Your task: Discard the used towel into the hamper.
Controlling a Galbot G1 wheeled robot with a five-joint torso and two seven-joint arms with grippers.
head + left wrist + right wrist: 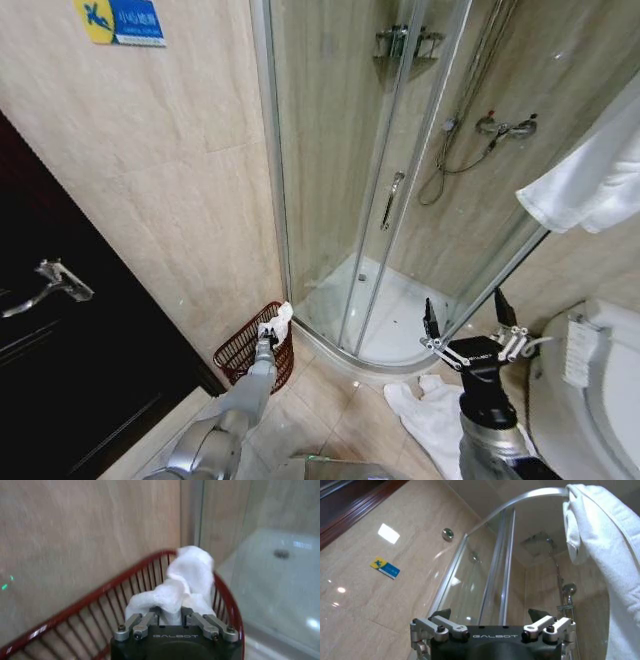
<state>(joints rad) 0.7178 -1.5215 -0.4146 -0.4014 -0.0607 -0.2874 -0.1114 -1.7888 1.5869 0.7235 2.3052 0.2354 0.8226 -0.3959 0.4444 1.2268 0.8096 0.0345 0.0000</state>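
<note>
The left gripper (171, 619) pinches the used towel (185, 581) directly above the hamper (100, 592), so a release should drop it inside. The right gripper (470, 322), fingers spread wide and empty, waits well away from the hamper.

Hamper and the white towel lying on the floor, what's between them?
In the head view, bare tile floor and the curved shower base separate the hamper from the floor towel. The left gripper holds another towel over the hamper.
</note>
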